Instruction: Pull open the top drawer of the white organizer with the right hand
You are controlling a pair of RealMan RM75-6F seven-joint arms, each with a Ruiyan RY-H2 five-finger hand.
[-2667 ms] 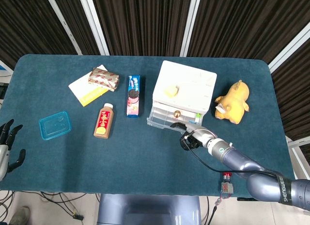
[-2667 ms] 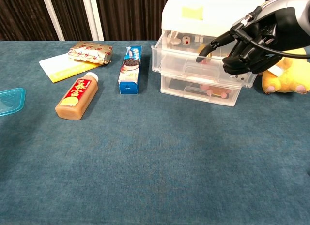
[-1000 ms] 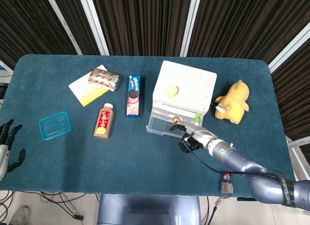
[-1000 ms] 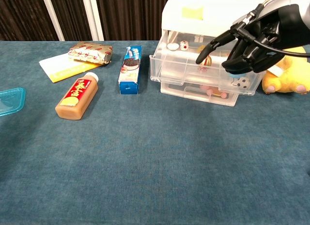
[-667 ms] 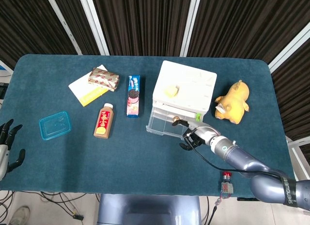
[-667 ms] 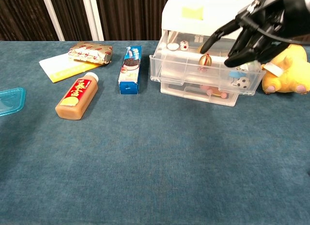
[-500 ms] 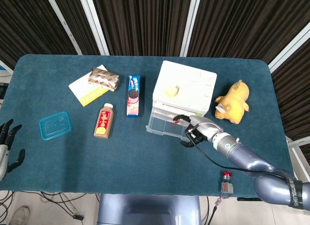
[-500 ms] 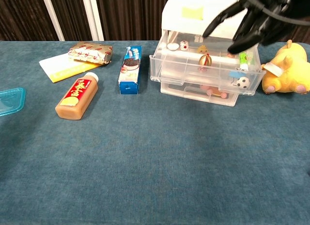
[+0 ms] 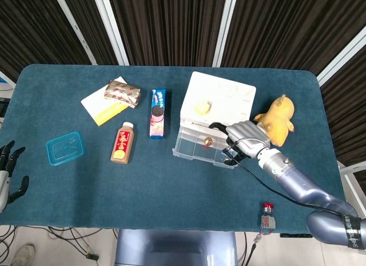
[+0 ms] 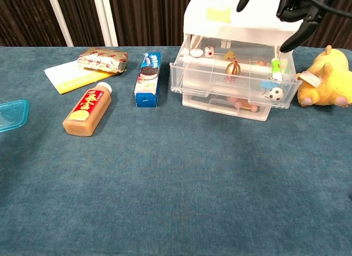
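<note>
White organizer (image 9: 217, 103) sits centre-right on the blue table (image 9: 171, 186), w/ a yellow sticky note on its lid. Top drawer (image 10: 234, 80) is pulled out toward the robot, sticking out past the lower drawer (image 10: 225, 106); inside it are small bits: a gold ball, a die, a tiny football, a green tube & others. Right hand (image 9: 247, 137) hangs above the drawer's front right part, fingers apart & holding nothing, not touching the drawer; in chest view it's up at the top edge (image 10: 294, 11), mostly cut off. Left hand (image 9: 7, 173) is at the far left edge of head view, off the table, fingers spread, holding nothing. Yellow plush toy (image 9: 274, 120) lies just beside the organizer on its right. Left of the organizer: cookie box (image 9: 157, 112), brown drink bottle (image 9: 122, 142) lying flat, wrapped snack pack (image 9: 122, 93) resting on a yellow-white booklet (image 9: 103, 106), and a blue container lid (image 9: 64, 148) well apart, near the left side.
</note>
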